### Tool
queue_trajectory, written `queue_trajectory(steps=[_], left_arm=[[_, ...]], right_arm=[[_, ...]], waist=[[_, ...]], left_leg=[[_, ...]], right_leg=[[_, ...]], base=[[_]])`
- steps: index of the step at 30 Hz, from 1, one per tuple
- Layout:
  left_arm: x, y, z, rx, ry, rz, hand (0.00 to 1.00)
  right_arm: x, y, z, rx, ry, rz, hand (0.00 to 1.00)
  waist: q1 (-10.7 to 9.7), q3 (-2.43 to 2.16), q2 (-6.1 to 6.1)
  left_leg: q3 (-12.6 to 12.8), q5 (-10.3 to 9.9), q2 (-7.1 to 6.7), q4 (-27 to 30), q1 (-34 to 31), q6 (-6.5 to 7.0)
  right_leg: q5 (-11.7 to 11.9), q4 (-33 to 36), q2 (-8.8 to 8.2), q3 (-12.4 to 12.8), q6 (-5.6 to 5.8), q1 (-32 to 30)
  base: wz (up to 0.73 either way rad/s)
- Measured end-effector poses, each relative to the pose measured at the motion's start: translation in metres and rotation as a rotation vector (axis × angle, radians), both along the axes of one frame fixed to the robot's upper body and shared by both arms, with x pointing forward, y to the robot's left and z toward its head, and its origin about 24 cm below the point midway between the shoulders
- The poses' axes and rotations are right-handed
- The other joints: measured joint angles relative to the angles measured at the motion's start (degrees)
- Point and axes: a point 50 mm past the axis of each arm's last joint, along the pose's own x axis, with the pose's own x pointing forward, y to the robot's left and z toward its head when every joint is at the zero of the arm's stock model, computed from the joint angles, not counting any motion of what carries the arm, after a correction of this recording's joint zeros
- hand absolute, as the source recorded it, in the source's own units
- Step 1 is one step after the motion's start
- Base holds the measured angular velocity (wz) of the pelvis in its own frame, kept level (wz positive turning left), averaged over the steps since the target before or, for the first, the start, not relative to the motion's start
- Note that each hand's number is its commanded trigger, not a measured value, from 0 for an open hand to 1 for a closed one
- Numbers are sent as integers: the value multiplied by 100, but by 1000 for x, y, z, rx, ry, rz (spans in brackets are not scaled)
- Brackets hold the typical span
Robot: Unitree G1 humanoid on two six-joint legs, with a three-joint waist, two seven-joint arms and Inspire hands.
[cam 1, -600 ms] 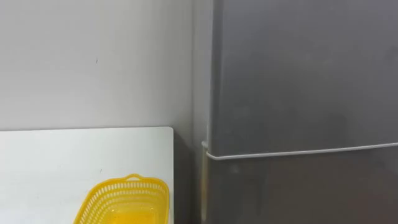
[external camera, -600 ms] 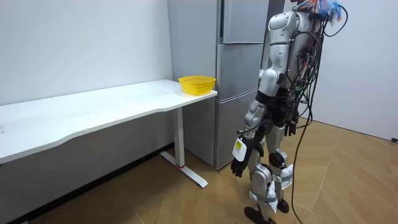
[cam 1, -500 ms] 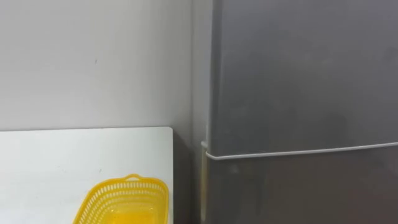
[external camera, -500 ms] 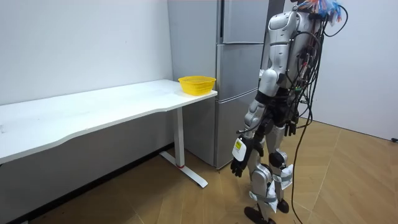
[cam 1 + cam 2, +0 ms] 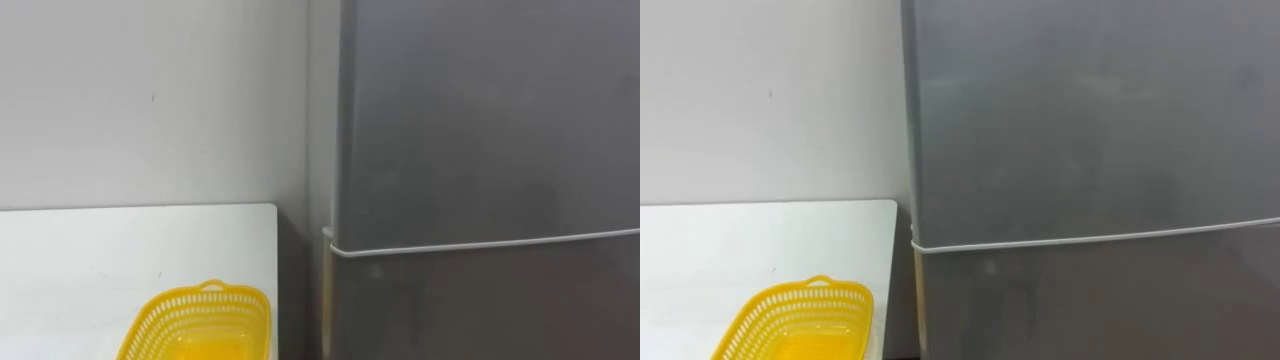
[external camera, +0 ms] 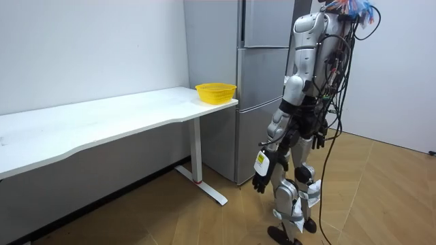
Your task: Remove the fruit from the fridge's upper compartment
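**Fridge shut, both hands down**

You're squared up to the grey fridge (image 5: 480,120), and its upper door (image 5: 490,100) is closed, so whatever is inside stays hidden behind it. A pale seam (image 5: 480,243) splits it from the lower door (image 5: 480,310), shut too.

To your left the white table (image 5: 80,250) runs right up beside the fridge, and a yellow basket (image 5: 200,325) sits on its near corner, close to the fridge side. Plain wall (image 5: 150,100) behind.

In the room view you stand on the wood floor (image 6: 381,197) in front of the fridge. Your left hand (image 6: 261,181) hangs by the thigh with slack fingers, holding nothing. Your right hand (image 6: 318,140) hangs at the hip, and I can't tell its fingers.
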Motion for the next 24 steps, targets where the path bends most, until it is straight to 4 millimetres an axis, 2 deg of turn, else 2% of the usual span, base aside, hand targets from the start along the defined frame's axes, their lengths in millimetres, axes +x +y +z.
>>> queue_trajectory(steps=[6, 12, 18, 24], left_arm=[[-1, 0, 0, 2, -2, 11, 0], [-4, -1, -1, 5, -16, 105, 0], [-15, -2, -1, -3, -6, 244, 0], [-23, 4, 1, 37, -54, 534, 0]], right_arm=[[-1, 0, 0, 1, 2, -5, 0], [-4, 0, 0, -8, 4, -29, 0], [-5, -3, 0, -43, -14, -74, 0], [-11, -7, 1, -87, -10, -130, 0]], waist=[[-12, -4, 9], [-29, -5, 22], [-153, -2, 27], [-152, 3, 71]], left_leg=[[0, 0, 1, 0, 2, 0], [-1, 0, 1, 1, 12, 0], [-5, 0, 2, 10, 27, 0], [-11, -13, 3, 3, 68, -3]], right_leg=[[0, 12, 1, 1, 0, 8], [0, 21, 1, -2, 0, 22], [0, 11, 1, -6, 0, 55], [-2, 10, 1, -16, 1, 84]], base=[[0], [0], [0], [0]])
